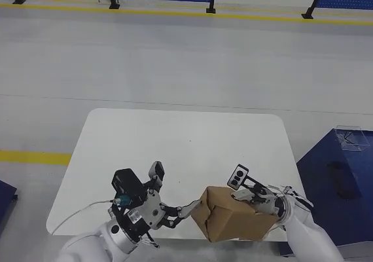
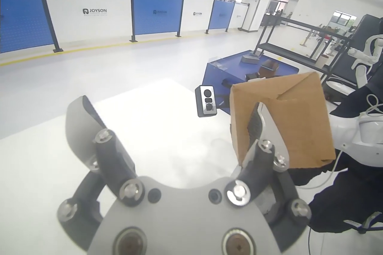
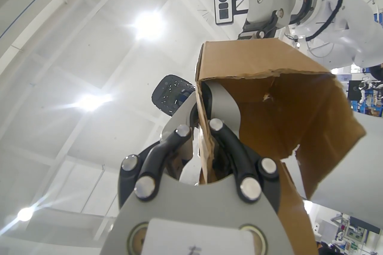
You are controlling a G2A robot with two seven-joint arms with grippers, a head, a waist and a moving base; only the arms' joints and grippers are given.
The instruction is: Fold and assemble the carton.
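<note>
1. Hold steady with right gripper, pinched on a wall of the carton at the near right edge of the table.
2. Press the left face in squarely with left gripper, spread wide beside it; avoid crushing corners.

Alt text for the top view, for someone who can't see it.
A partly folded brown carton at the near edge of the white table, its wall clamped by the right gripper; the open left gripper has one finger against its other side.
</note>
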